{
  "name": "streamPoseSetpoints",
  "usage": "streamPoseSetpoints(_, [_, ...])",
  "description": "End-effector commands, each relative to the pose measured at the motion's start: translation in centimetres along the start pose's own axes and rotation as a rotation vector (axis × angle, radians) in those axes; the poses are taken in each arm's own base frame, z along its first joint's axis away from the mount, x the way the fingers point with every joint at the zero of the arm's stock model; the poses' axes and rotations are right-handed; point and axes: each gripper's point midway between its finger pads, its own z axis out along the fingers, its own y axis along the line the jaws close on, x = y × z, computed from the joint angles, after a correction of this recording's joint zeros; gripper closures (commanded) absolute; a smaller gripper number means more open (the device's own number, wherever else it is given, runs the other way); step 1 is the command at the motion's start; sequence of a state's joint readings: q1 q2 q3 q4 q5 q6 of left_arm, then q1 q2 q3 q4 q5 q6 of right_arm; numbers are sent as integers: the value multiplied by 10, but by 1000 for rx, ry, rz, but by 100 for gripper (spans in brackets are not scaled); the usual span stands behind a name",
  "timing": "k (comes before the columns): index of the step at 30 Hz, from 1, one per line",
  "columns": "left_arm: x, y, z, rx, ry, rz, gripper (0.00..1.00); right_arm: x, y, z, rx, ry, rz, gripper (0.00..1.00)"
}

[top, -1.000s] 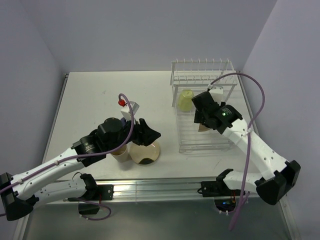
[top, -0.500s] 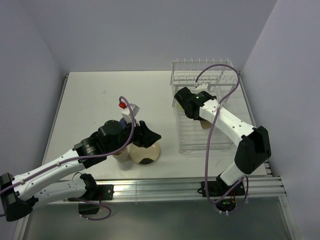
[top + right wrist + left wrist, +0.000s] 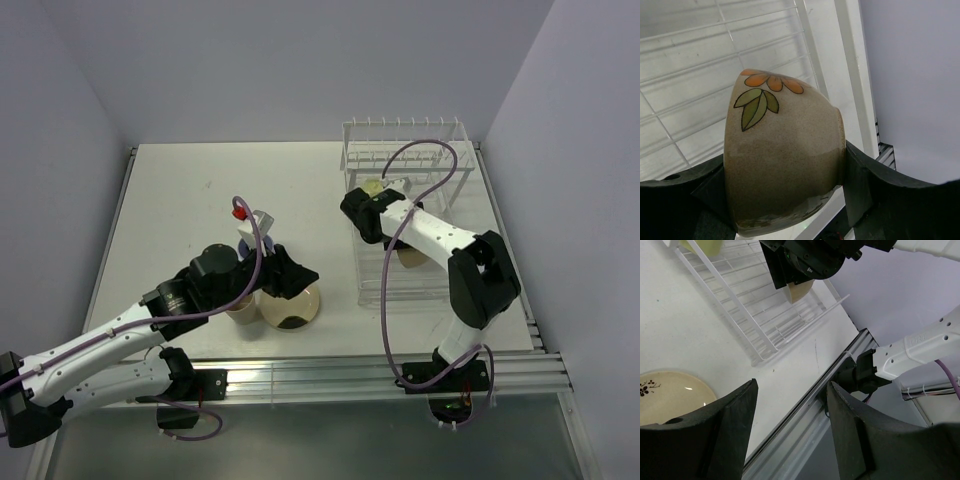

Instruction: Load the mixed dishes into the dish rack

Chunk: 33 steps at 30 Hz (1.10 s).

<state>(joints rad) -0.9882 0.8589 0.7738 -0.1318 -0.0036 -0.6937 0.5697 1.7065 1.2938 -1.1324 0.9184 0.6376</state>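
Note:
My right gripper [image 3: 785,167] is shut on the tan tumbler [image 3: 782,155], which has a leaf and orange flower pattern. It holds the tumbler sideways just over the grid of the dish rack [image 3: 440,150]. From above, the tumbler [image 3: 408,257] peeks out under the right forearm. The pale yellow-green mug [image 3: 374,187] sits in the rack behind the arm. My left gripper [image 3: 790,440] hangs open and empty over the far edge of the cream plate [image 3: 292,306], whose dark floral mark shows on the plate [image 3: 670,395] in the left wrist view. A pale cup [image 3: 240,312] stands left of the plate.
The rack's raised prongs [image 3: 400,130] run along its far end by the back wall. An aluminium rail [image 3: 330,375] edges the table's near side. The right arm's elbow [image 3: 482,272] leans over the rack's near right corner.
The right arm folded, its wrist swinging left across the rack while the tan tumbler came down over the grid. The left arm shifted only slightly above the plate.

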Motion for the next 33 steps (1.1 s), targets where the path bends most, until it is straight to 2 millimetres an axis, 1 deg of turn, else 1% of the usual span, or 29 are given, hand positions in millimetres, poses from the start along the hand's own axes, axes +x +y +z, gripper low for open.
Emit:
streamPoseSetpoints(1, [-7,-9,-3,38,-26,12,36,-11,-9,4,79,-73,50,100])
streamPoseSetpoints(7, [-5,-8,-1,37,-22,14,36,-6,0,10,97,-64,15,100])
streamPoseSetpoints(11, [-3,-6,0,36,-18,10,36,-5,8,10,71,-60,13,93])
streamPoseSetpoints(13, [-2,-7,0,39,-17,9,36,-4,12,11,62,-56,9,92])
streamPoseSetpoints(16, [-2,-7,0,37,-12,11,36,-3,16,11,56,-53,6,86])
streamPoseSetpoints(17, [-2,-7,-1,37,-10,12,36,-3,17,10,50,-57,8,78])
streamPoseSetpoints(19, [-3,-7,-1,35,-12,11,36,-2,18,9,37,-59,13,70])
streamPoseSetpoints(20, [-3,-7,-1,34,-13,10,36,-2,19,8,32,-60,14,63])
streamPoseSetpoints(25, [0,-7,-1,36,-6,6,36,0,23,6,0,-61,14,44])
streamPoseSetpoints(26, [0,-7,-1,36,-6,4,36,0,24,6,-5,-59,11,31])
streamPoseSetpoints(27, [-1,-7,-1,39,-7,4,36,0,24,6,-2,-61,12,27])
streamPoseSetpoints(28, [-1,-7,-1,39,-7,3,36,0,24,6,-2,-60,11,26])
streamPoseSetpoints(29, [-1,-8,-1,40,-6,3,36,0,24,5,-7,-59,13,19])
streamPoseSetpoints(30, [-1,-8,-1,41,-7,1,36,0,25,5,-12,-60,13,15])
streamPoseSetpoints(31, [-2,-9,-1,42,-8,1,36,1,25,5,-13,-60,11,9])
streamPoseSetpoints(33, [-2,-9,-2,43,-10,3,36,1,26,4,-17,-60,11,4])
